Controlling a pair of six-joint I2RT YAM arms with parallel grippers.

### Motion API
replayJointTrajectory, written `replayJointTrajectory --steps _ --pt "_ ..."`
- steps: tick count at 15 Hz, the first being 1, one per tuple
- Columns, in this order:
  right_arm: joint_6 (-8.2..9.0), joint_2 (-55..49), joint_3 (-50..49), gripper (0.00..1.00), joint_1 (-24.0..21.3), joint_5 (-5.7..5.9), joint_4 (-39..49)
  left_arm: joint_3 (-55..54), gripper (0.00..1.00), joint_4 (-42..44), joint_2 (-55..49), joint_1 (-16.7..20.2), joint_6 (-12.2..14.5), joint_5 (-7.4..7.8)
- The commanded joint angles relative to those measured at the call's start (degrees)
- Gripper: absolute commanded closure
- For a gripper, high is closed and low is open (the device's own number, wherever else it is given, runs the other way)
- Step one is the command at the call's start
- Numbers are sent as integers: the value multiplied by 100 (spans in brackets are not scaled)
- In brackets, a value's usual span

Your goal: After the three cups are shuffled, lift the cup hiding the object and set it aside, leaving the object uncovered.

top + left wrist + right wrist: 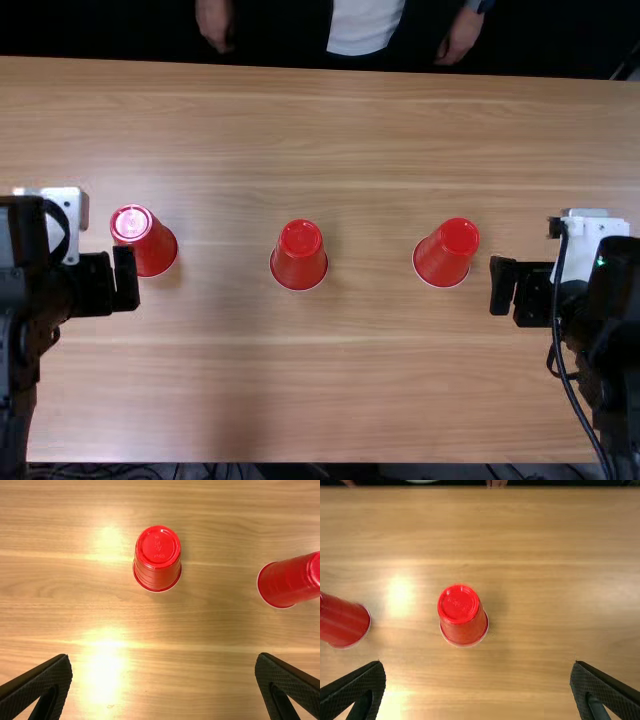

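Three red cups stand upside down in a row across the middle of the table: a left cup (145,241), a middle cup (299,255) and a right cup (447,252). My left gripper (100,283) hovers just near of the left cup (157,557), open wide with nothing between its fingers (42,685). On the other side, my right gripper (530,290) is open to the right of the right cup (462,614), and holds nothing. The middle cup also appears in the left wrist view (290,580) and the right wrist view (342,620). Whatever the cups cover is hidden.
Bare wooden table (320,130) stretches behind the cups to the far edge. There is also free room on the table (300,380) in front of the row, between the two arms.
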Motion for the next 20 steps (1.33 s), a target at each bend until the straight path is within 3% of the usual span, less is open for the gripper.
replayJointTrajectory --steps 1,10,15,16,18,20 --pt "12 263 355 0 34 -7 -137 387 0 -92 248 2 70 -27" --pt "12 1265 786 0 139 -28 -633 677 0 -187 1479 -24 80 -27" --pt "33 1230 760 0 148 -39 -612 677 0 562 2111 -173 91 -59" --pt "33 1213 760 0 148 -39 -623 686 0 615 2305 -173 91 -175" --pt "33 1204 751 0 157 -39 -612 686 0 636 2604 -173 91 -575" --pt "43 1195 725 0 157 -39 -612 765 0 731 2814 -182 91 -660"
